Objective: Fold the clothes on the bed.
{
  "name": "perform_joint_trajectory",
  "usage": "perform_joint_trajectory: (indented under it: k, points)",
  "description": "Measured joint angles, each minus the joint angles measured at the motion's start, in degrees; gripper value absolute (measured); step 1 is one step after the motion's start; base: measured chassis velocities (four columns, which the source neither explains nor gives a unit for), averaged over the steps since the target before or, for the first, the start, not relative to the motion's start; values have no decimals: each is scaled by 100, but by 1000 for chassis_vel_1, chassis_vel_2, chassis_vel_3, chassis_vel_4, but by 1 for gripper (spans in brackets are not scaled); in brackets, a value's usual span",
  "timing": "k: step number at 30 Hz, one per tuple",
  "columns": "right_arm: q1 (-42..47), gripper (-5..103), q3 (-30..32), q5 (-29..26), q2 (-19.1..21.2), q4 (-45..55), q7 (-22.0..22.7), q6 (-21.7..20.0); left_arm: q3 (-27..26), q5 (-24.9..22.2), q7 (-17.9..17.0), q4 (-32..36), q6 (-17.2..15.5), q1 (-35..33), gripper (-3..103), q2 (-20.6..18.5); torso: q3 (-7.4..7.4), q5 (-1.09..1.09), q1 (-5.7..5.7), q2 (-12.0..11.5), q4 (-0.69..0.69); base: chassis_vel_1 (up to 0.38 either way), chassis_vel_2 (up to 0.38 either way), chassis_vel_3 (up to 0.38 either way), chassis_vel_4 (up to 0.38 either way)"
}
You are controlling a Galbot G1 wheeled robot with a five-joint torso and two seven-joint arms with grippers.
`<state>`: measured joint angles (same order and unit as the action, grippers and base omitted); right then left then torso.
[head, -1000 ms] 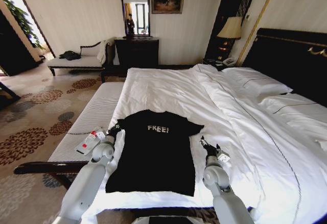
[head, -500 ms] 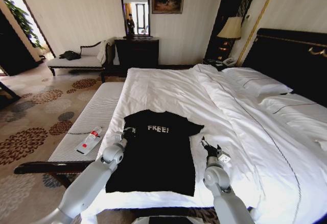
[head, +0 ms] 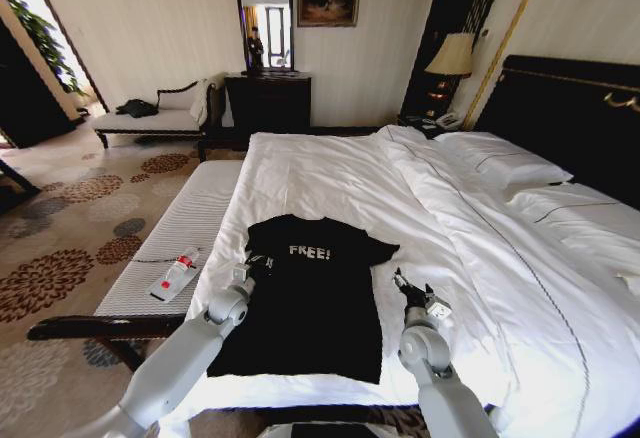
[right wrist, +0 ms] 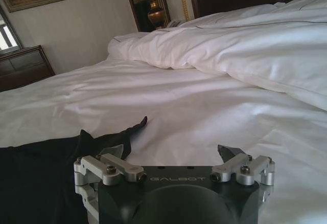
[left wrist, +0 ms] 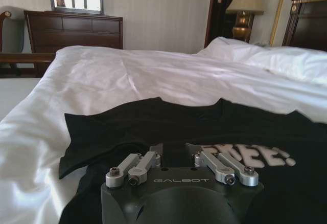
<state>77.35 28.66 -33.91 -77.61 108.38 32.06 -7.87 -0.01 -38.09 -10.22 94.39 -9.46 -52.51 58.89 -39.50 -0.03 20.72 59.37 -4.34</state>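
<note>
The clothes are one black T-shirt (head: 320, 308) with white "FREE!" lettering, lying chest-up near the foot of the white-sheeted bed (head: 330, 178). My left gripper (head: 258, 261) sits over the shirt's left shoulder area. In the left wrist view this gripper (left wrist: 173, 150) is partly open over the black fabric (left wrist: 168, 121), just beside the lettering. My right gripper (head: 405, 283) rests low on the sheet by the shirt's right sleeve. In the right wrist view it (right wrist: 172, 155) stands open, one finger over the sleeve's edge (right wrist: 46, 162).
A white-striped bench (head: 190, 218) runs along the bed's left side with a small red-and-white item (head: 175, 276) on it. Rumpled duvet and pillows (head: 500, 163) lie to the right, against a dark headboard (head: 570, 108). A dresser (head: 268, 103) stands by the far wall.
My left gripper has moved right from the sleeve's outer edge onto the shirt, drawing the left sleeve inward. The right arm has stayed in place.
</note>
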Motion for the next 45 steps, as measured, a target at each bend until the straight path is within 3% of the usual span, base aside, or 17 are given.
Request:
perform_joint_trajectory:
  k: [2, 4, 6, 8, 9, 10, 15, 21, 34, 37, 40, 42, 45]
  points:
    - [0, 100, 0, 0, -1, -1, 0, 1, -101, -196, -3, 196, -58, -100, 28, 4, 0, 0, 0, 0, 0, 0, 0, 0, 0]
    - [-6, 100, 0, 0, -3, -5, 0, 2, -402, -905, -125, 742, -260, -333, 40, 66, 0, 0, 0, 0, 3, 0, 0, 0, 0]
    - [-10, 100, -1, 0, -5, -8, 0, 4, -655, -1270, -244, 941, -329, -405, 50, 177, 1, 1, -1, 1, 2, 0, 0, 0, 0]
    - [-11, 100, -5, 1, -6, -9, 0, 5, -848, -1480, -325, 938, -353, -405, 50, 265, 1, 1, -1, 1, 0, 0, 0, 0, 0]
    - [-12, 100, -24, 5, -11, -9, -1, 8, -1192, -1834, -465, 698, -383, -322, 61, 412, 1, 0, -1, 1, -1, 0, 0, 0, 0]
    - [-10, 100, -35, 8, -16, -11, 1, 10, -1365, -1971, -506, 511, -388, -264, 61, 471, 1, 0, -1, 0, 0, 0, 0, 0, 0]
    - [7, 100, -61, 11, -16, 34, 0, 12, -1751, -2173, -412, -153, -390, -125, 84, 554, 0, -1, 1, 0, 3, 0, 0, 0, 0]
    - [37, 100, -7, 3, 26, 64, 0, 18, -1837, -2390, -211, -655, -402, -65, 99, 707, 0, 0, 0, 1, 1, 0, 0, 0, 0]
    - [83, 100, 7, -6, 45, 50, -5, 50, -1614, -2015, -71, -1258, -332, 284, 101, 1081, 0, 1, 0, 0, 1, 0, 0, 0, 0]
    - [69, 100, 10, -12, 48, 34, -6, 53, -1608, -1978, -68, -1307, -314, 322, 92, 1113, 0, 0, 0, 0, 1, 0, 0, 0, 0]
    - [62, 100, 8, -15, 49, 14, -8, 60, -1607, -1947, -60, -1324, -291, 357, 75, 1118, 0, 1, 0, 0, 1, 0, 0, 0, 0]
    - [62, 100, 3, -15, 48, 5, -9, 64, -1606, -1936, -56, -1339, -286, 370, 75, 1118, 0, 0, 0, 0, 1, 0, 0, 0, 0]
    - [66, 100, -17, -13, 44, -18, -13, 82, -1606, -1904, -45, -1413, -260, 433, 58, 1133, 0, 0, 0, 0, 2, 0, 0, 0, 0]
